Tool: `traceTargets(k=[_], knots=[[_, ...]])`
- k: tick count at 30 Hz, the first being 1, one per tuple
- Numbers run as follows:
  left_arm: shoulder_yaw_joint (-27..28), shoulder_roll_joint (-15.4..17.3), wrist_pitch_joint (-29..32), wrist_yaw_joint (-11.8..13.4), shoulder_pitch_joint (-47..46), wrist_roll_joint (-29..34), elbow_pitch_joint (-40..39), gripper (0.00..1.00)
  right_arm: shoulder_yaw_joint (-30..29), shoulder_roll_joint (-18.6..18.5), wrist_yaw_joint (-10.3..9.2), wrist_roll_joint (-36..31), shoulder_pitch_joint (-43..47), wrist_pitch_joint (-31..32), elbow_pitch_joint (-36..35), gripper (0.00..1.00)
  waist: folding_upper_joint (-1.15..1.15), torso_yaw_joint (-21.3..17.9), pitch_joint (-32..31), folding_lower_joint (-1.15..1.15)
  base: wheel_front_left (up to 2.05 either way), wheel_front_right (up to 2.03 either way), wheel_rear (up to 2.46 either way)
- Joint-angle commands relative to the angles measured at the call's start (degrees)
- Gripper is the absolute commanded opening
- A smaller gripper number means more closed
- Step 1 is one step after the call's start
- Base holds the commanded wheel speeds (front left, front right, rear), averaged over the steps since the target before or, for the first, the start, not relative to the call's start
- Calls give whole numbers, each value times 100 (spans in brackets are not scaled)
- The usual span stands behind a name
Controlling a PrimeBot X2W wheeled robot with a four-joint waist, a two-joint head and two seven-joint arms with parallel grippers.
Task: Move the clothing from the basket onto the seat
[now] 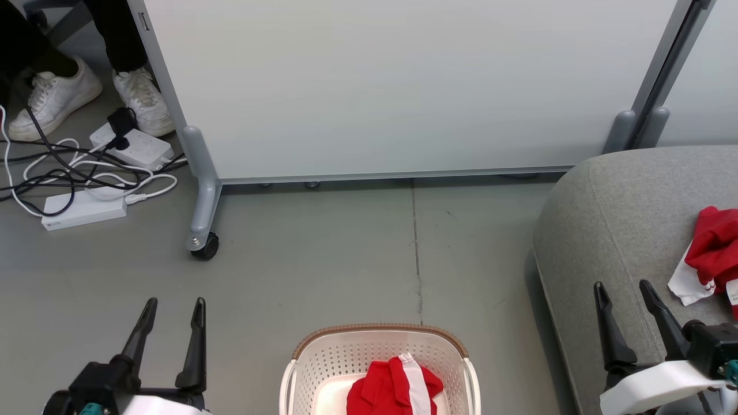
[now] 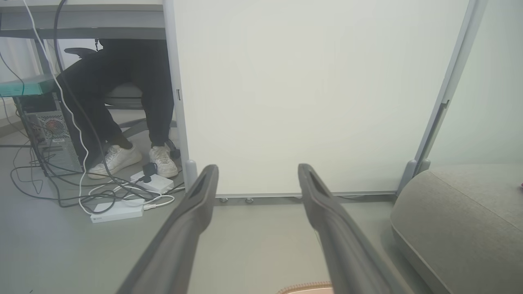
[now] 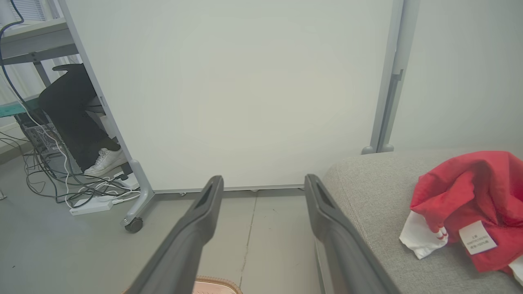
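The left claw (image 1: pixel 176 301) hung over the bare floor (image 1: pixel 323 259), and the right claw (image 1: pixel 622 284) hung over the rounded edge of the seat (image 1: pixel 611 219). Both stood wide apart and held nothing. One red garment (image 1: pixel 386 389) lay inside the basket (image 1: pixel 323 340) on the floor, between the claws. A second red garment (image 1: pixel 712 239) lay on the seat, well in from that edge.

Long dark jaws, white forearms (image 1: pixel 654 385)

A red fabric garment with a white panel (image 1: pixel 387 391) lies in the cream perforated plastic basket (image 1: pixel 328 357), seemingly mid-base. Right of the basket stands the grey woven-fabric sofa (image 1: pixel 611 230), another red garment (image 1: pixel 715 242) on it.
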Motion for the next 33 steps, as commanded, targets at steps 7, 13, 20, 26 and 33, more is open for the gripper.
traceTargets(k=[7,13,20,26,33], knots=[[-75,-85,-19,-131,-12,185,199,100,-7,-33,9,-22,39,22,-75,100,0,-37,-20,0,0,0,0],[-55,-157,-19,-202,-85,228,361,100,-9,-33,9,3,71,47,-93,100,0,-60,-26,0,0,0,0],[-17,-209,-19,-257,-129,308,473,100,3,-33,9,10,66,40,-84,100,0,-66,-16,0,0,0,0],[-15,-245,-19,-272,-147,381,523,100,10,-33,9,1,47,49,-89,100,0,-84,-9,0,0,0,0],[-64,-284,-19,-355,-273,440,613,100,30,-33,9,1,24,87,-152,100,0,-118,93,0,0,0,0]])
